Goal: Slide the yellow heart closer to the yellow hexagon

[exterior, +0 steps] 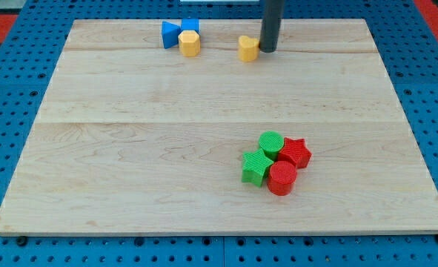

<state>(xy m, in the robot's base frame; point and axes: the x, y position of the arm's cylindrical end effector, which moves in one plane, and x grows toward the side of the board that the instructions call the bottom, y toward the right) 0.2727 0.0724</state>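
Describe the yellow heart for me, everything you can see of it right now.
The yellow heart is a small, matte, plastic-looking block lying flat on the wooden board near the view's top edge. Its heart outline is hard to make out at this size. My tip stands right against its right side, apparently touching. The yellow hexagon sits apart to the view's left, beside two blue blocks, with bare board between it and the heart.

no readable text, no labels, no numbers, no signs on anything
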